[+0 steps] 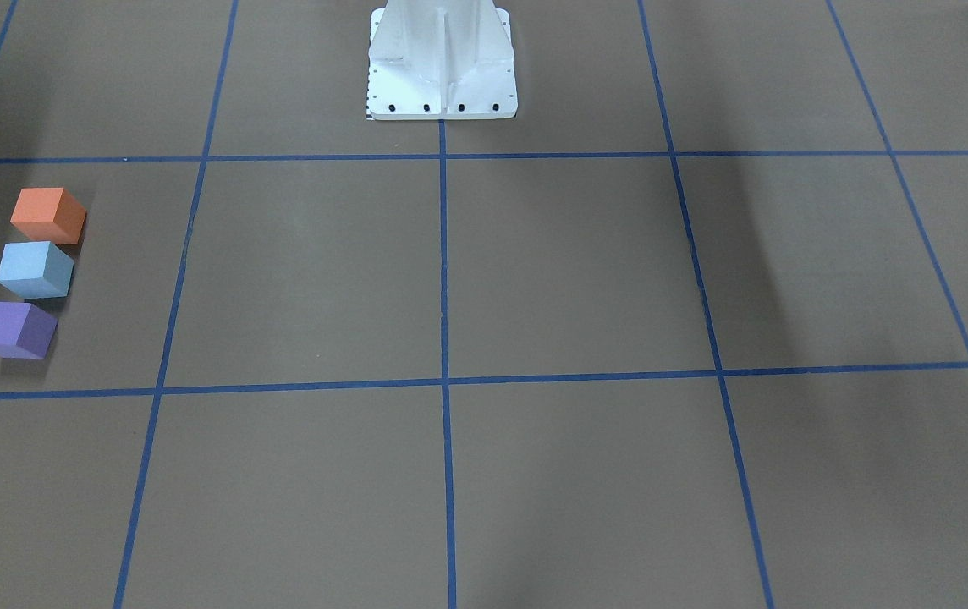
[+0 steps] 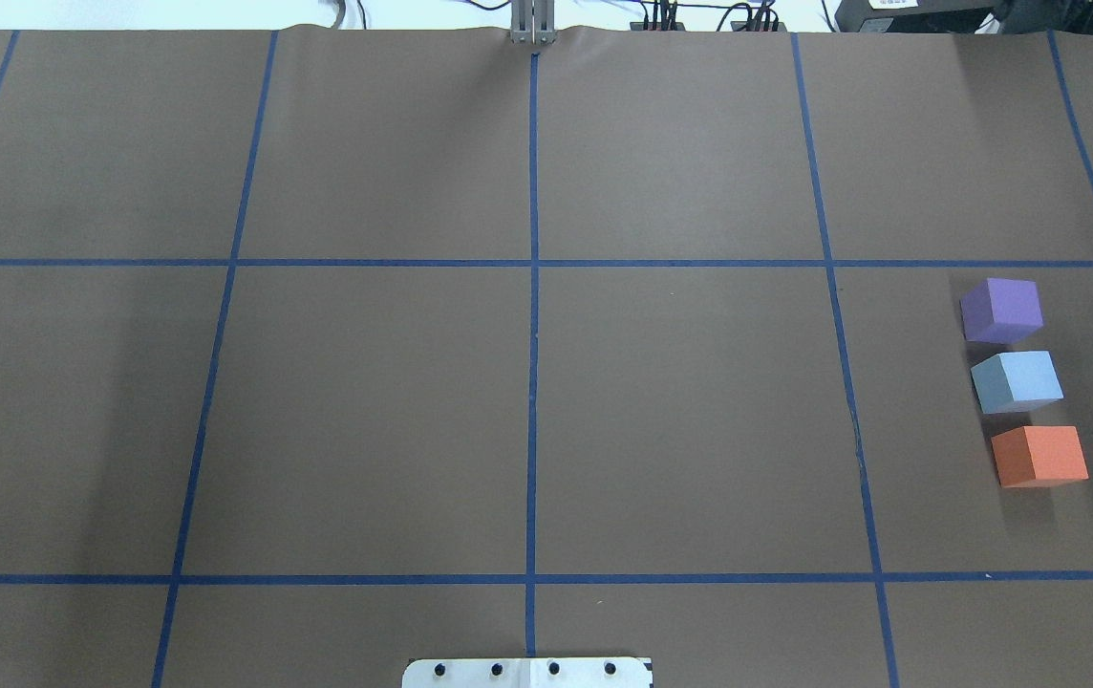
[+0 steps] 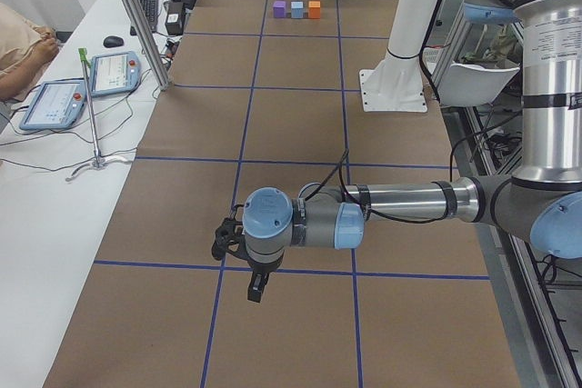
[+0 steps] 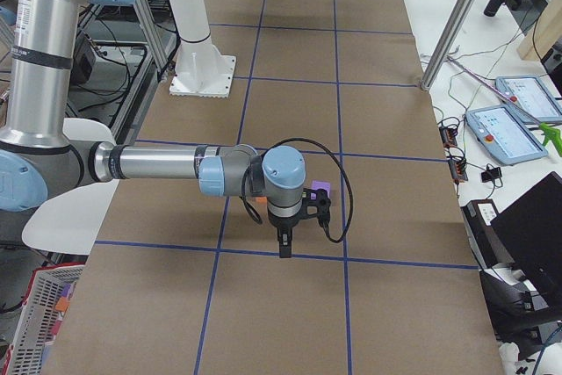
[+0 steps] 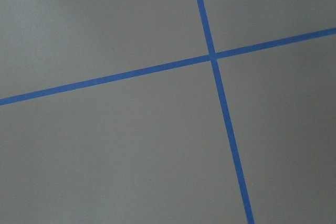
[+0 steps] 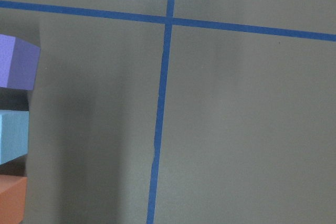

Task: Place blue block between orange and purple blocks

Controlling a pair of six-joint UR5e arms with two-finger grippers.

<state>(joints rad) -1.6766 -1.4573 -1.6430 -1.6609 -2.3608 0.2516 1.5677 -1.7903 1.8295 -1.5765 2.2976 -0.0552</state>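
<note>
The blue block [image 2: 1017, 380] sits on the brown table between the purple block [image 2: 1001, 310] and the orange block [image 2: 1039, 456], in a short row at the right, small gaps between them. The front view shows the same row: orange [image 1: 48, 215], blue [image 1: 35, 269], purple [image 1: 14, 329]. The right wrist view catches their edges at its left side [image 6: 13, 137]. My right gripper [image 4: 284, 243] hangs above the table beside the row and hides most of it there. My left gripper [image 3: 257, 288] hangs over the table's other end. I cannot tell whether either is open or shut.
The white robot pedestal [image 1: 442, 68] stands at the table's middle on the robot's side. Blue tape lines [image 2: 533, 287] grid the brown surface. A side table carries tablets [image 3: 114, 72] and a metal stand [image 3: 95, 120]; an operator sits at its far left.
</note>
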